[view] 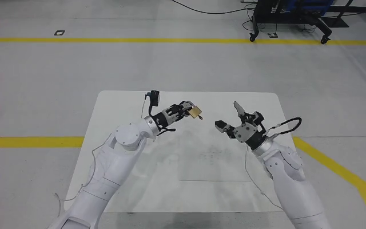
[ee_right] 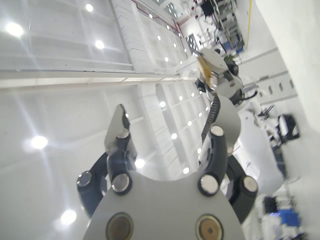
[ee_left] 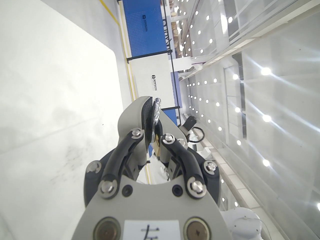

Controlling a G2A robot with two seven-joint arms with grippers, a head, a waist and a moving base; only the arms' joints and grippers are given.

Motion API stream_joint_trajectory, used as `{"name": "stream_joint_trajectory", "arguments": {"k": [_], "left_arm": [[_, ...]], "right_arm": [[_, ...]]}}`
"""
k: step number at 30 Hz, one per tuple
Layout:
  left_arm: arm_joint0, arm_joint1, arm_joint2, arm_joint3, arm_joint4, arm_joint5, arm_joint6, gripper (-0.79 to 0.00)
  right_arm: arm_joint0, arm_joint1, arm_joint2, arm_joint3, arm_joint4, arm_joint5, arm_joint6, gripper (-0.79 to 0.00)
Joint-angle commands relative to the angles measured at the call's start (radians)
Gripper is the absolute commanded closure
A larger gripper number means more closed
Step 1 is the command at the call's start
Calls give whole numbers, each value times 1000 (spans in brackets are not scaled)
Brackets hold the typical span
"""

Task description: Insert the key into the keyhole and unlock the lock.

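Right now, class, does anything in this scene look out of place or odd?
Nothing is spilled or damaged. One oddity: the left gripper holds the brass padlock up over the table, while the right gripper is open with nothing in it.

Factory-style robotics hall: yellow floor lines (view: 171,40), blue pegboard partition (ee_left: 142,23), high ceiling (ee_left: 280,41), rows of lights (ee_left: 266,71).
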Motion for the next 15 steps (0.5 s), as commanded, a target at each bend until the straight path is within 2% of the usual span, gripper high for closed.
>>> {"name": "stream_joint_trajectory", "arguments": {"k": [1,2,7,15], "left_arm": [[-15,1,37,3,122,20,-11,0],[-20,0,56,3,167,28,-16,0],[-53,-11,166,21,299,106,-130,0],[-126,-33,279,97,383,282,-307,0]], "right_arm": [[-71,5,62,-81,-142,-85,-107,-785],[-101,6,87,-113,-160,-104,-136,-785],[-101,6,87,-113,-160,-104,-136,-785],[-101,6,87,-113,-160,-104,-136,-785]]}}
